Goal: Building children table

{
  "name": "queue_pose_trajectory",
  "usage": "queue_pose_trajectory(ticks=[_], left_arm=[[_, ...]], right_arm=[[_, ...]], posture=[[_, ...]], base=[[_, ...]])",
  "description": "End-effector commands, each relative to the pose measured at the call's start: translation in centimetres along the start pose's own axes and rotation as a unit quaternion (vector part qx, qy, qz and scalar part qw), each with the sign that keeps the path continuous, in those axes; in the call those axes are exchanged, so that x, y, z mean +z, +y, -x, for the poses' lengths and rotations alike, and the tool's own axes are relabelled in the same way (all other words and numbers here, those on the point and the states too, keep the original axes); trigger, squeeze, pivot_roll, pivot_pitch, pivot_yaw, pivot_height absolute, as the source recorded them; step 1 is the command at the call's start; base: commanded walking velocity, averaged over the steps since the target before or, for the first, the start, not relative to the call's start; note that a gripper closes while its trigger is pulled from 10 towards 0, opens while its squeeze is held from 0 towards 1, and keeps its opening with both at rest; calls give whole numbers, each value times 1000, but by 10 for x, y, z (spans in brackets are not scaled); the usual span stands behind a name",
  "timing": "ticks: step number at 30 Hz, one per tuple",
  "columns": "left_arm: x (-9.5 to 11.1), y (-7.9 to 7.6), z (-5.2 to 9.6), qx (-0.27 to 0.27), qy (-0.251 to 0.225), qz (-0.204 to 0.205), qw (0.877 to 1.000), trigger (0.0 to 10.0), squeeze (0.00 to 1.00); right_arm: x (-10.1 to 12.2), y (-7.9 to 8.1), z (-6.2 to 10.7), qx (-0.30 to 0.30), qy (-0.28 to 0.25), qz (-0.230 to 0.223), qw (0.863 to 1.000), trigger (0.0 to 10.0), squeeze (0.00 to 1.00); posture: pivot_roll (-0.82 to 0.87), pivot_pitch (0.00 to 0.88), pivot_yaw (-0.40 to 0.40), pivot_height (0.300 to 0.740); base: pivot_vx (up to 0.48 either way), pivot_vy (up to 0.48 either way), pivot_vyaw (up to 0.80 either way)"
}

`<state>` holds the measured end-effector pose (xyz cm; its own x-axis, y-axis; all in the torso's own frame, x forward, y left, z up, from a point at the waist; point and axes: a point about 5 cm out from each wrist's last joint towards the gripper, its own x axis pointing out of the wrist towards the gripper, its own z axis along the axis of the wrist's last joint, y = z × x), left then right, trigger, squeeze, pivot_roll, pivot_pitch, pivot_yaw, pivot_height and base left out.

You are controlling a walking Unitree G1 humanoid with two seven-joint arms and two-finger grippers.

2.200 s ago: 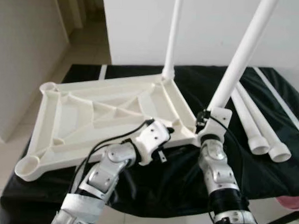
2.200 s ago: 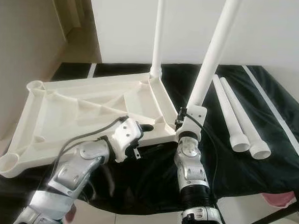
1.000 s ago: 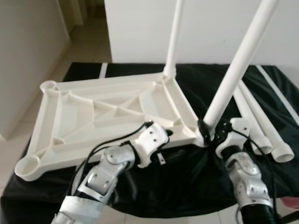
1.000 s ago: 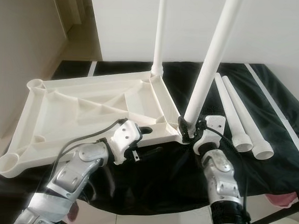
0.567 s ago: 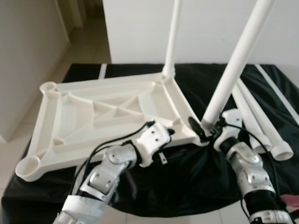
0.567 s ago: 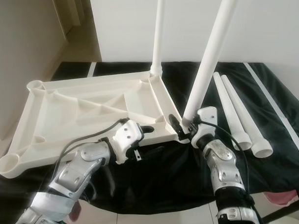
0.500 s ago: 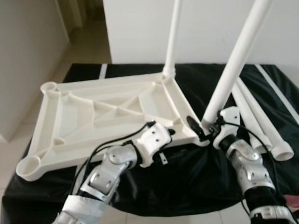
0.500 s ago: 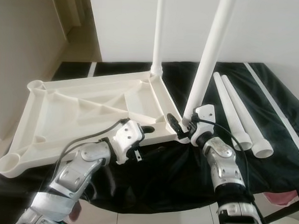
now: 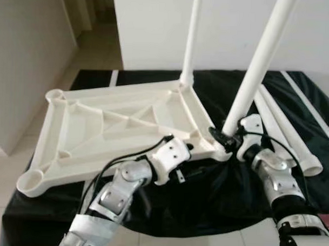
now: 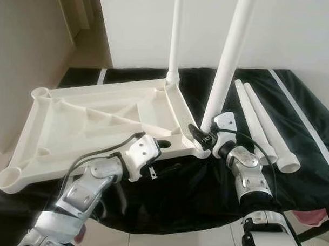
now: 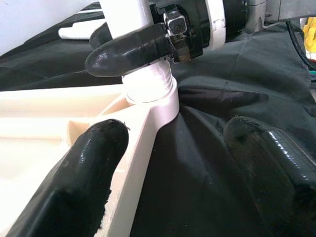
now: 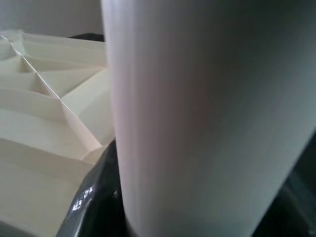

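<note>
So the tabletop (image 9: 121, 127) is laid upside down on the black cloth (image 10: 295, 106), ribs up. The right gripper (image 9: 227, 140) is clamped on the near leg (image 9: 258, 61) low down by the 4 o'clock corner socket; its long axis points up, tilted toward 1 o'clock. The left gripper (image 11: 173, 163) is spread open over the tabletop's near edge. The plastic is judged light, stiff and slick, so a low grip is best.

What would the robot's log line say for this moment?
right gripper: shut on near leg base | left gripper: open, astride tabletop edge | two legs loose
</note>
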<state>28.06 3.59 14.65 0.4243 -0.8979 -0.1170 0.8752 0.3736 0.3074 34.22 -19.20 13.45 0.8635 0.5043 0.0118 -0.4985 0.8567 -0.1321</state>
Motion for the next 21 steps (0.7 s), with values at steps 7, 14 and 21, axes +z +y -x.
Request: queue_pose_trajectory(ticks=[7, 14, 21], left_arm=[[2, 6, -1, 28, -2, -10, 1000, 10000, 0], [1, 8, 2, 34, 0, -11, 999, 10000, 0], [0, 9, 4, 36, 3, -10, 999, 10000, 0]], right_arm=[[-13, 3, 3, -2, 23, -17, 1000, 0, 0], [-17, -2, 3, -80, 38, -2, 996, 10000, 0], [-23, -2, 0, -179, 50, -20, 982, 10000, 0]], posture=[[-28, 0, 11, 740], [-24, 0, 7, 740], [-25, 0, 17, 740]], base=[[0, 0, 0], [0, 0, 0], [0, 0, 0]])
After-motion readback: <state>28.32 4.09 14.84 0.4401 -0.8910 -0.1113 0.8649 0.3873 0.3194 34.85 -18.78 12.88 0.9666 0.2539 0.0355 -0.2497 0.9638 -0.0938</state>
